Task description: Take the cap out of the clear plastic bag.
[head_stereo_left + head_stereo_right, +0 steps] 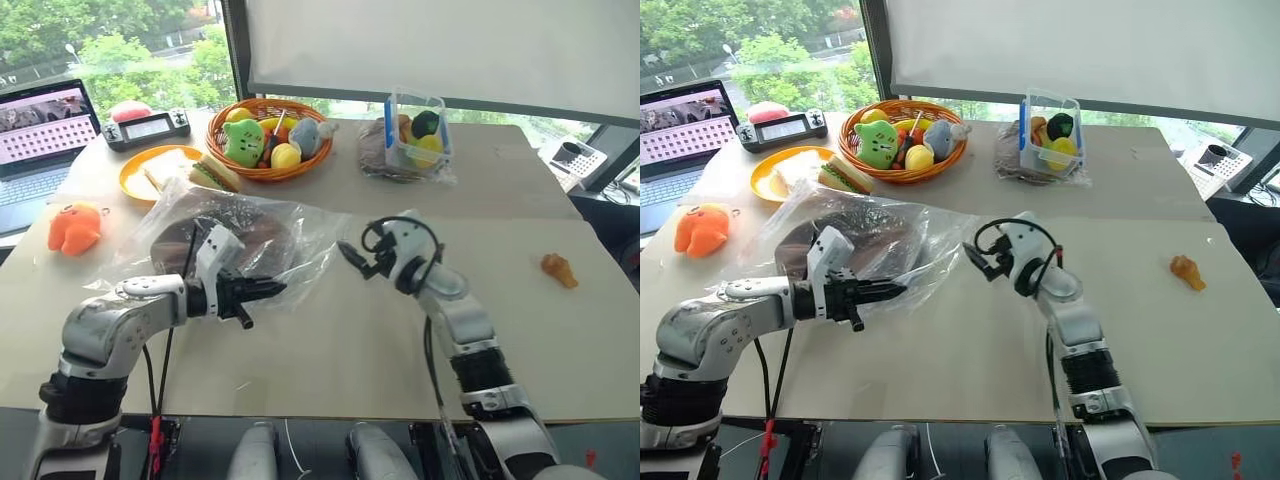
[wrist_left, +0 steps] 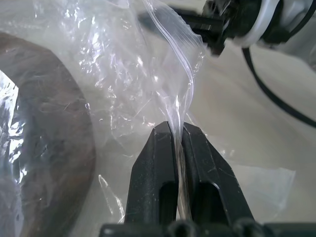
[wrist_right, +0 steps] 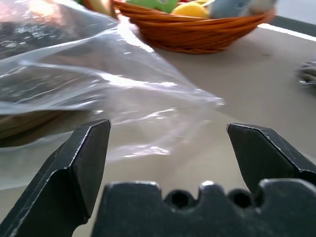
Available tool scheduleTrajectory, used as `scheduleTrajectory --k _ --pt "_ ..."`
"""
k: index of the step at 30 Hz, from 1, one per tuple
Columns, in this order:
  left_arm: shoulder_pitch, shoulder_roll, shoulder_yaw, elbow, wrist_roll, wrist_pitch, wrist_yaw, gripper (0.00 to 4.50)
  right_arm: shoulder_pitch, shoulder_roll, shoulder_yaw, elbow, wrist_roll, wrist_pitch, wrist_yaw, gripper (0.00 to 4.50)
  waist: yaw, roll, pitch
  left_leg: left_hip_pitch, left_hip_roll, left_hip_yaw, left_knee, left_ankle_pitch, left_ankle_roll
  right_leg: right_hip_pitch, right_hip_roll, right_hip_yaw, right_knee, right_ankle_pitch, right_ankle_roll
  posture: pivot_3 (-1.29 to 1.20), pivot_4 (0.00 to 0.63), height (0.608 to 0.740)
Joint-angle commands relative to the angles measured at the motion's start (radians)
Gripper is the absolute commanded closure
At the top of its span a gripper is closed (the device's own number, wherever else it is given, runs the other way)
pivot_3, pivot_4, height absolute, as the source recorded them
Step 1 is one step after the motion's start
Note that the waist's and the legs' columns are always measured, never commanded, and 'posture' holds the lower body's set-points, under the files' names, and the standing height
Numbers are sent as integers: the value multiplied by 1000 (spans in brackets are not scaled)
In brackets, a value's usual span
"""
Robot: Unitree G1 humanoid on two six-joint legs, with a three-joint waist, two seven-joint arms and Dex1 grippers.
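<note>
The clear plastic bag (image 1: pixel 305 232) lies crinkled on the table's left half, its open end toward the middle. Inside it rests the dark brown cap (image 1: pixel 265 238), round and flat, seen through the film as the cap (image 2: pixel 54 143) in the left wrist view. My left gripper (image 1: pixel 272 290) is shut on the bag's near edge; the film is pinched between its fingers (image 2: pixel 153 163) and lifted. My right gripper (image 1: pixel 350 255) stands open just right of the bag's mouth, level with the table. Bag film (image 3: pixel 98 74) lies ahead of its spread fingertips with nothing between them.
An orange fruit basket (image 1: pixel 268 168) with plush toys stands behind the bag. A yellow plate (image 1: pixel 135 180) with a sandwich, an orange plush (image 1: pixel 75 228), a laptop (image 1: pixel 40 130) and a controller (image 1: pixel 148 127) are at the left. A clear tub (image 1: pixel 417 130) and a small orange toy (image 1: pixel 558 268) are at the right.
</note>
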Motion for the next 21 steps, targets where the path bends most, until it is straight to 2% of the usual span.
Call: scheduleTrajectory --k 1,6,11,13,16,21 --pt "-35 -21 63 -26 -51 -7 28 4216 -18 8 -10 -25 -5 -28 -6 0 1 0 0 0 0 0 0 0 0 0 0 0 0 0 0 0 150 740" --pt "-31 -13 57 -42 -45 -14 47 4216 -22 38 19 -104 22 -5 24 0 -1 0 0 0 0 0 0 0 0 0 0 0 0 0 0 0 150 740" --pt "-26 -19 55 -50 -42 -26 60 4216 -20 121 103 -145 59 59 85 0 -13 0 0 0 0 -1 0 0 0 0 1 0 1 0 0 0 150 740" --pt "-22 -21 53 -53 -42 -30 63 4216 -28 172 106 -112 88 91 96 0 -12 0 0 0 1 -2 0 0 0 0 1 -1 1 0 0 0 150 740" --pt "-19 -18 46 -55 -35 -43 58 4216 -45 193 99 -53 102 138 115 0 -10 0 0 0 0 -2 0 0 -1 0 0 -1 1 0 0 0 150 740" --pt "-16 -19 45 -54 -36 -57 56 4216 -150 239 -20 144 172 227 85 0 -11 1 0 0 0 -2 1 1 -1 1 0 -2 2 1 -1 0 150 740"
